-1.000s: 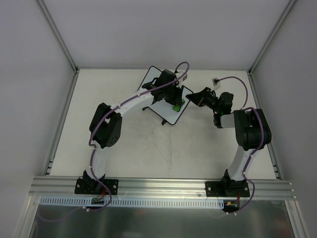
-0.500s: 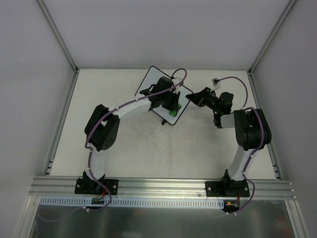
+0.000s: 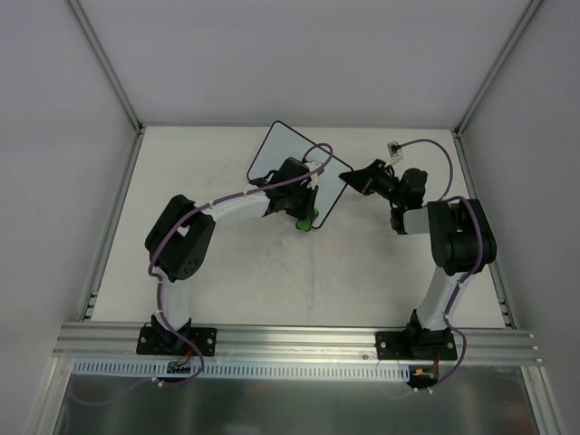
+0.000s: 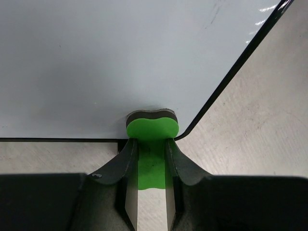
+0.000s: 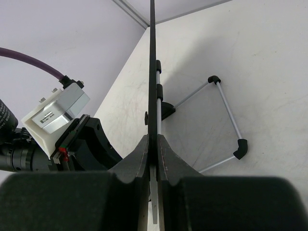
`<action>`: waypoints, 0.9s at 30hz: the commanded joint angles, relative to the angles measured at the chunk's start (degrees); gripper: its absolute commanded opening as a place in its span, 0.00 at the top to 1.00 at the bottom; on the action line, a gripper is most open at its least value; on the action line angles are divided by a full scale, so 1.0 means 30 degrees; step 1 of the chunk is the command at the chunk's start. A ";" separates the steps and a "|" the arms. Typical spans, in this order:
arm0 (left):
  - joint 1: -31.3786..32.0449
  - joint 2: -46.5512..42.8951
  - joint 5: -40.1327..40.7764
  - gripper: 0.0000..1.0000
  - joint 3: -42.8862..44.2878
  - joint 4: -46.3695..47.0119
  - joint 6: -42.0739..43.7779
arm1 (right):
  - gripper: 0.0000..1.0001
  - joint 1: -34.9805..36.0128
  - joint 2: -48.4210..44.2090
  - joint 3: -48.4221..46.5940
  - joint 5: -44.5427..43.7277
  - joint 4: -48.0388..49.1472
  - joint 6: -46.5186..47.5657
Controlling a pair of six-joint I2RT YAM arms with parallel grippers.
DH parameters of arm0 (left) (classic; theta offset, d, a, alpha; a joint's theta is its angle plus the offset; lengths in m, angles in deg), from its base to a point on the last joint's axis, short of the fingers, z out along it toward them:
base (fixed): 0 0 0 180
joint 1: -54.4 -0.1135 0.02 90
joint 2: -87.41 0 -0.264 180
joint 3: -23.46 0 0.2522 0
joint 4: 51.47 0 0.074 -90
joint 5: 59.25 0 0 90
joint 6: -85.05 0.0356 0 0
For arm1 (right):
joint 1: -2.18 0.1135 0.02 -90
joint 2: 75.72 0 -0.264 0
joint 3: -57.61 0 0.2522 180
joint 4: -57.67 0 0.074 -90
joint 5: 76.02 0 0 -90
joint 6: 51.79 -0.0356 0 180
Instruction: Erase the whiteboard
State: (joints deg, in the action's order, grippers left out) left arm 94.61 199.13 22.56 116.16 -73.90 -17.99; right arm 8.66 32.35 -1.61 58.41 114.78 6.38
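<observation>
Pale speckled tabletop [image 3: 272, 281] is lying under me, with white walls [image 3: 54, 181] closing it in on three sides. The white rectangular whiteboard with a thin black frame [image 3: 285, 149] is standing at the far middle of it, turned cornerwise and leaning on its thin wire stand with black feet [image 5: 226, 115].

My left gripper [image 4: 151, 149] is clamping the green foam eraser block [image 4: 151, 127] between both fingers, and its dark felt face is pressing on the board's near corner, right at the frame. My right gripper [image 5: 154, 144] is pinching the board's right edge [image 5: 153, 57], fingers closed flat on either side of the rim.

I am judging these as the risks:
- The eraser is sitting at the very rim, so a further pull toward me is likely to take it off the board and onto the table, or snag the felt on the frame.
- I am pushing at a corner while my right fingers are holding only a narrow strip of rim, so the board may twist in that grip or slip out of it.
- If that grip is giving way, the wire stand may skid or fold and the board may tip.
- The left wrist view is showing faint grey marks [image 4: 211, 17] near the far corner, and I may be leaving them unwiped.

As for containers, I am seeing none in any view, so nothing is sitting inside anything
</observation>
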 commanded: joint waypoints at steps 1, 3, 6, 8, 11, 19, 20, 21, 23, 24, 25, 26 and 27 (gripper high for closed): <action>0.0133 0.0231 0.1205 1.00 -0.0473 0.0223 -0.0137 | 1.00 0.0623 -0.1131 -0.0787 0.1832 0.5615 -0.0580; 0.0104 0.0172 0.1205 1.00 -0.0298 0.0223 0.0010 | 1.00 0.0652 -0.1160 -0.0787 0.1832 0.5615 -0.0580; 0.0046 0.0346 0.1352 1.00 0.0578 0.0223 0.0360 | 1.00 0.0623 -0.1190 -0.0757 0.1832 0.5615 -0.0580; -0.0013 0.0638 0.1119 1.00 0.1165 0.0164 0.0507 | 1.00 0.0623 -0.1190 -0.0728 0.1832 0.5615 -0.0580; -0.0130 0.1106 0.0680 1.00 0.2600 0.0018 0.0654 | 1.00 0.0623 -0.1219 -0.0670 0.1832 0.5644 -0.0551; -0.0423 0.3217 -0.0259 1.00 0.7928 -0.1446 0.1094 | 1.00 0.0623 -0.1278 -0.0670 0.1862 0.5615 -0.0551; -0.0423 0.3479 -0.0260 1.00 0.8255 -0.1679 0.1152 | 1.00 0.0623 -0.1278 -0.0641 0.1862 0.5615 -0.0551; -0.0423 0.3627 -0.0231 1.00 0.8519 -0.1769 0.1211 | 1.00 0.0623 -0.1278 -0.0641 0.1862 0.5615 -0.0551; -0.0423 0.3861 -0.0260 1.00 0.9135 -0.2002 0.1269 | 1.00 0.0623 -0.1307 -0.0641 0.1862 0.5615 -0.0551; -0.0423 0.3921 -0.0231 1.00 0.9282 -0.2062 0.1299 | 1.00 0.0623 -0.1278 -0.0641 0.1891 0.5644 -0.0551; -0.0423 0.3951 -0.0231 1.00 0.9516 -0.2149 0.1299 | 1.00 0.0623 -0.1278 -0.0641 0.1891 0.5615 -0.0551; -0.0423 0.3980 -0.0173 1.00 0.9547 -0.2179 0.1357 | 1.00 0.0652 -0.1278 -0.0641 0.1862 0.5615 -0.0551; -0.0423 0.3980 -0.0114 1.00 0.9547 -0.2267 0.1416 | 0.99 0.0623 -0.1278 -0.0641 0.1862 0.5615 -0.0580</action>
State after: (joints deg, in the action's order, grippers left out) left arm 94.04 208.57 21.21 142.91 -82.05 -15.65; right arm 8.64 32.35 -1.61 57.77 114.46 6.07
